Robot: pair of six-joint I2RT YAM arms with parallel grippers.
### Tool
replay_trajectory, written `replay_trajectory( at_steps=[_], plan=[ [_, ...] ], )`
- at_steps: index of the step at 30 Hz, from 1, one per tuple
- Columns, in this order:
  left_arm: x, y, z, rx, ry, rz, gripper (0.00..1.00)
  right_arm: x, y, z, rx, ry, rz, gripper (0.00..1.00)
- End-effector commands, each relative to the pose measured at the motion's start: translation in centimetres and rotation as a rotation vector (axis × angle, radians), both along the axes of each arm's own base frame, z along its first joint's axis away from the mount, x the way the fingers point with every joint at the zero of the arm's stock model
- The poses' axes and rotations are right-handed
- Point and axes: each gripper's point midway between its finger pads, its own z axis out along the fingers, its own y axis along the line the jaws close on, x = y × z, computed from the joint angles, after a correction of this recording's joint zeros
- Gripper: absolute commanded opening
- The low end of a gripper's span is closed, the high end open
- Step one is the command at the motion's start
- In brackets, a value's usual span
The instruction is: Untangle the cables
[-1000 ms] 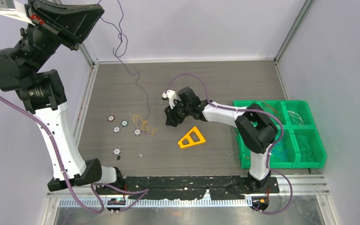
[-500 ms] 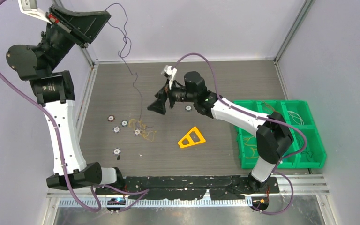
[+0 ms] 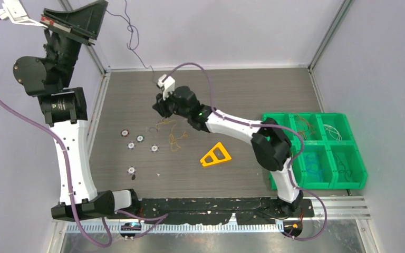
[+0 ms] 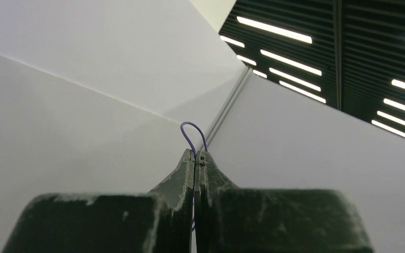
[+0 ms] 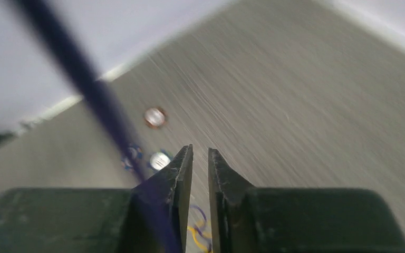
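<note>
Across the bench (image 3: 253, 95) the two arms stand well apart. The left arm (image 3: 71, 153) rears high at the far left corner and the right arm (image 3: 232, 124) reaches over the middle. The left claw (image 4: 195, 154) is clamped tight on a loop of the purple cable (image 4: 190, 123), which hangs in kinks down toward the right claw (image 5: 200, 149). That claw hovers well above the bench with its jaws a narrow gap apart and nothing between them. In the blurred wrist view the purple strand passes outside its left finger. The other cables (image 3: 175, 138) lie in a small orange and yellow tangle on the bench, below the right claw. The step in hand looks like drawing the purple strand free of the bunch. Next, the right claw probably needs to shift sideways to catch that strand, or pin the tangle, so the left pull does not drag everything along.
</note>
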Motion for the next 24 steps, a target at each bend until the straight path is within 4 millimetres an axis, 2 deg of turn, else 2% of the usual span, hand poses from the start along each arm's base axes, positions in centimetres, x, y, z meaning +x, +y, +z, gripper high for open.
replay_trajectory(
  at_steps=[1, 2, 4, 8, 12, 14, 15, 16, 17, 18, 19, 20, 23, 24],
  plan=[
    [-2.4, 2.2, 5.4, -0.103, -0.112, 0.085, 0.0, 4.3, -4.1, -9.2, -0.287, -0.059, -0.194, 0.2],
    [-2.9, 2.6, 6.4, -0.114, -0.132, 0.099, 0.0, 4.4, -4.7, -10.9, -0.355, -0.084, -0.185, 0.19],
    [-4.3, 3.0, 8.5, -0.123, -0.186, 0.125, 0.0, 4.3, -6.1, -12.7, -0.459, -0.086, -0.183, 0.19],
    [-5.7, 3.9, 10.6, -0.14, -0.254, 0.191, 0.0, 3.8, -7.6, -14.1, -0.587, -0.122, -0.135, 0.19],
    [-5.8, 4.1, 10.6, -0.141, -0.247, 0.204, 0.0, 2.5, -9.4, -16.6, -0.729, -0.108, -0.061, 0.22],
    [-5.1, 4.0, 9.6, -0.135, -0.215, 0.196, 0.0, 1.5, -9.9, -17.2, -0.752, -0.09, -0.005, 0.32],
    [-4.8, 3.9, 9.0, -0.129, -0.196, 0.188, 0.0, 1.1, -9.9, -16.1, -0.734, -0.095, 0.013, 0.43],
    [-4.2, 3.8, 8.1, -0.125, -0.169, 0.176, 0.0, -0.1, -9.9, -16.5, -0.721, -0.074, 0.074, 0.47],
    [-3.9, 3.5, 7.3, -0.119, -0.144, 0.161, 0.0, -0.6, -9.9, -14.8, -0.689, -0.086, 0.092, 0.61],
    [-3.3, 3.3, 6.3, -0.111, -0.115, 0.146, 0.0, -1.6, -10.0, -14.7, -0.672, -0.063, 0.142, 0.73],
    [-2.7, 3.1, 5.3, -0.1, -0.088, 0.129, 0.0, -2.0, -10.1, -12.7, -0.634, -0.072, 0.151, 0.8],
    [-2.3, 2.8, 4.4, -0.089, -0.066, 0.113, 0.0, -2.9, -10.1, -12.0, -0.603, -0.048, 0.205, 0.88],
    [-1.2, 1.9, 1.3, -0.059, -0.004, 0.065, 0.0, -5.0, -10.6, -6.6, -0.486, -0.043, 0.291, 0.97],
    [-0.4, 1.7, -0.2, -0.054, 0.03, 0.05, 0.0, -5.7, -11.0, -5.6, -0.464, -0.025, 0.329, 0.98]
  ],
)
